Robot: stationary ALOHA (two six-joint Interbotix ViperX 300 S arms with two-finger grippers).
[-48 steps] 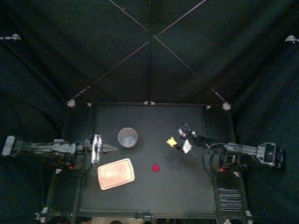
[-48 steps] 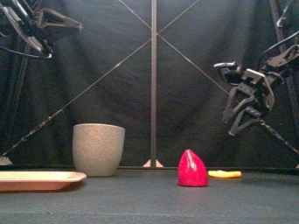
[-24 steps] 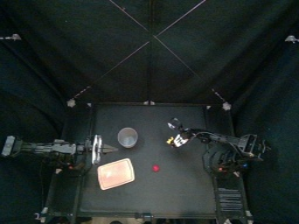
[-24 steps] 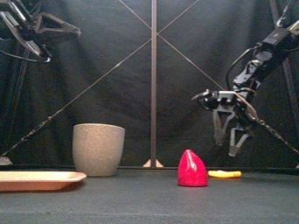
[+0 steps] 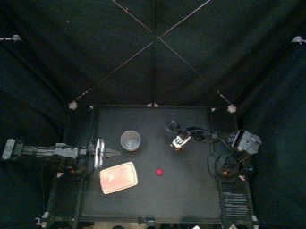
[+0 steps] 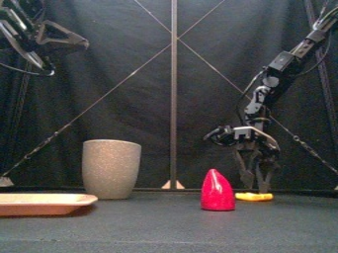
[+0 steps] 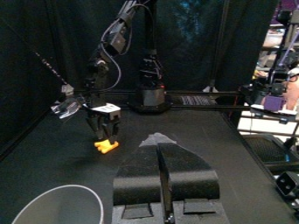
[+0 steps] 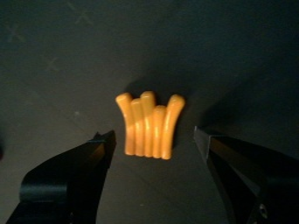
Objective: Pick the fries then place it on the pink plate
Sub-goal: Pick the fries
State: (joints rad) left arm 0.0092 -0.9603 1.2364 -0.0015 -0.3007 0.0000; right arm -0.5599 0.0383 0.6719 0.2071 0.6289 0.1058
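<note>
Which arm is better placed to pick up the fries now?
Right. Its pincer hangs open directly over the fries, jaws either side. The left pincer rests shut at the table's left edge, beside the pink plate, far from them.

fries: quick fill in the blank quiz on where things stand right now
1. The right gripper hangs just above the fries with its jaws ____.
2. The toy standing beside the fries is ____ in colour.
3. The pink tray has ____ on it.
4. The left gripper rests at the table's left side with its jaws ____.

Missing words: open; red; nothing; shut
</note>
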